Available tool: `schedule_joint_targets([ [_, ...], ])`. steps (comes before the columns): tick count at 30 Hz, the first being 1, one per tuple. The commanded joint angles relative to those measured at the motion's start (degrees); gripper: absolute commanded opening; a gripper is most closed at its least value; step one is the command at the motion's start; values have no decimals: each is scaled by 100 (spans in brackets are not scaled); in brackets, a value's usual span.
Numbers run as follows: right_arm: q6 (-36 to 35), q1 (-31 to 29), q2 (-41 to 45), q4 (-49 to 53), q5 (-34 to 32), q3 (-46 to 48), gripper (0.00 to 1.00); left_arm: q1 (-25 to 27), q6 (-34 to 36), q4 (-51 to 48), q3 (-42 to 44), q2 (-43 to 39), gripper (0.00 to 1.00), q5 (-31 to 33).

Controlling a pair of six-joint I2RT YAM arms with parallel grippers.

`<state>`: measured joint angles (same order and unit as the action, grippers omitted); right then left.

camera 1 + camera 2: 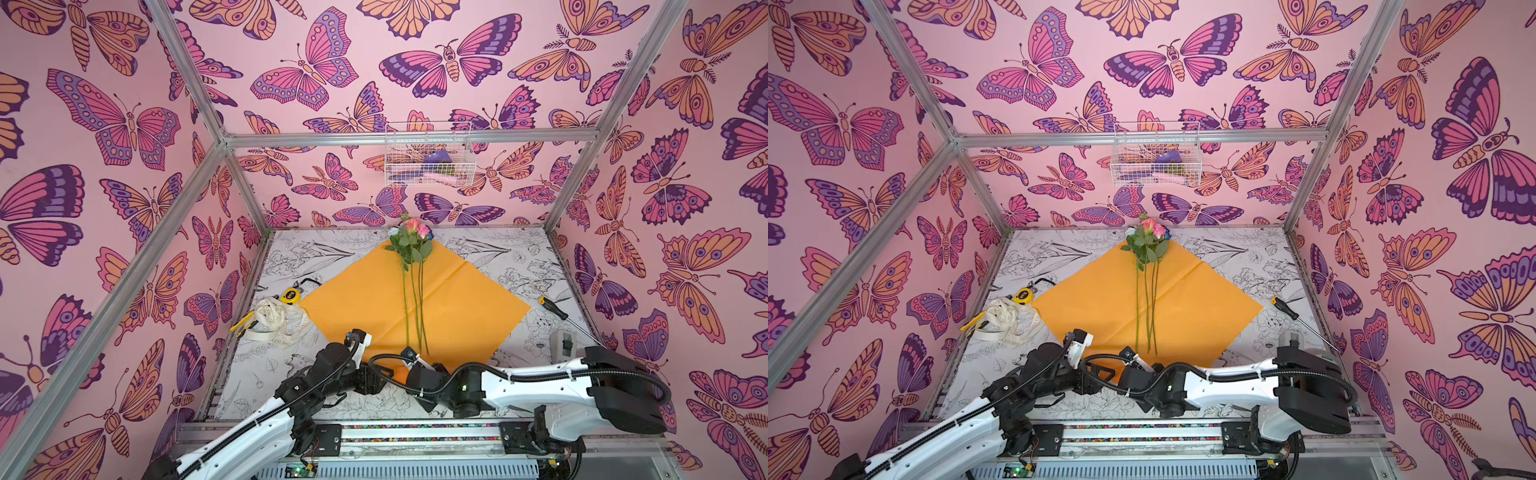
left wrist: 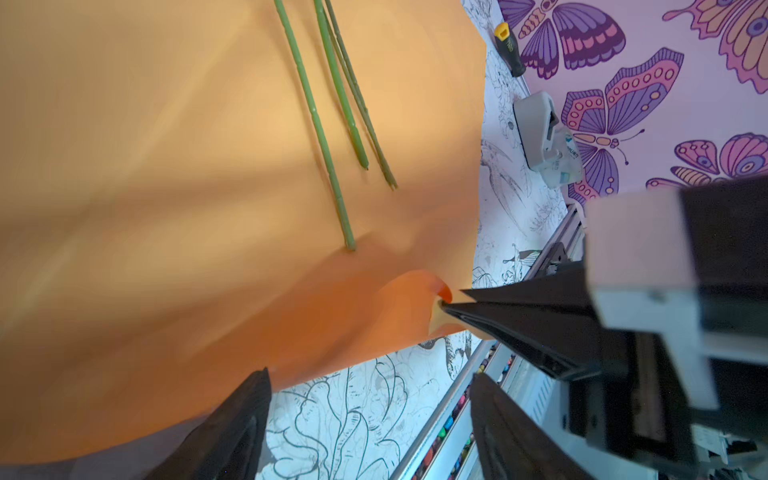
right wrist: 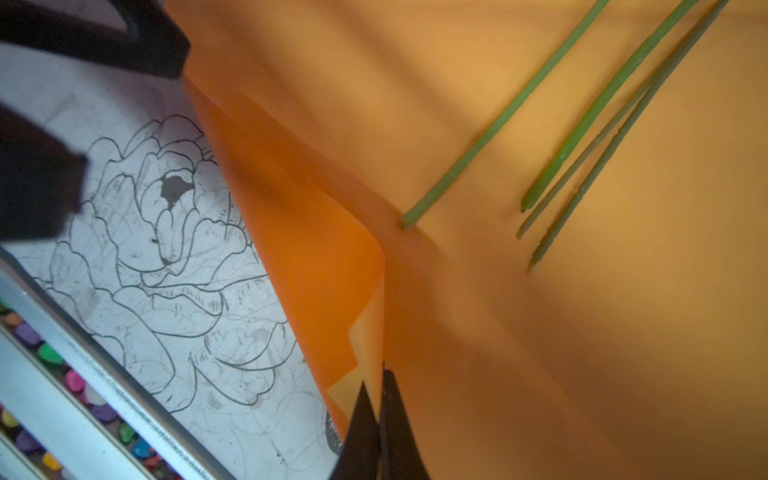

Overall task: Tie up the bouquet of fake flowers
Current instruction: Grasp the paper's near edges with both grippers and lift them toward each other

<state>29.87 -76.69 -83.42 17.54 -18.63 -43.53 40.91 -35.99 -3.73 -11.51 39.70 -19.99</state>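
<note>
Bouquet of fake flowers (image 1: 411, 239): laid on the orange wrapping paper (image 1: 457, 307), which is spread as a diamond on the tabletop (image 1: 503, 257).

Long axis: far to near. The blooms are at the far corner, and the stems (image 1: 415, 307) run toward the robot's base with their cut ends (image 3: 409, 220) short of the near corner.

Near corner of the paper: curled up off the tabletop and pinched between the pressed-together fingertips of the right hand (image 3: 380, 388). The cut ends lie just beyond this grip, away from the base. A fold of the corner over the stems is judged to turn on that relation.

Left hand (image 2: 370, 399): fingers spread, nothing between them. It is held just beside the near-left edge of the paper, so the right hand is the nearer to the corner.

Cream ribbon (image 1: 276, 318): noted well apart, at the left edge of the tabletop.

Hidden: in both top views the pinched corner and both sets of fingertips are masked by the arms. The ribbon print is not legible.
</note>
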Motion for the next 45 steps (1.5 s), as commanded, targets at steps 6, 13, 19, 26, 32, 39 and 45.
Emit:
schedule_joint_targets([
  [6, -508, 694, 506, -527, 1417, 252, 1, 14, 1289, 961, -384, 1050, 85, -490],
  [13, -782, 891, 346, -418, 1848, 49, 1, 6, 2446, 953, -983, 1736, 89, -460],
  [19, -1025, 1143, 290, -345, 2212, -78, 1, -8, 2877, 907, -1104, 2369, 90, -996],
  [26, -1192, 1535, 316, -466, 2852, -61, 1, -186, 2903, 1075, -1221, 3007, 88, -1264],
  [32, -1277, 1759, 352, -405, 3076, -42, 2, -344, 2799, 1156, -1275, 3179, 82, -1327],
  [39, -1367, 1909, 320, -326, 3243, -136, 5, -454, 2681, 1193, -1280, 3508, 71, -1576],
  [45, -1378, 1990, 239, -365, 3363, -198, 6, -456, 2358, 1406, -1258, 3793, 49, -1797],
])
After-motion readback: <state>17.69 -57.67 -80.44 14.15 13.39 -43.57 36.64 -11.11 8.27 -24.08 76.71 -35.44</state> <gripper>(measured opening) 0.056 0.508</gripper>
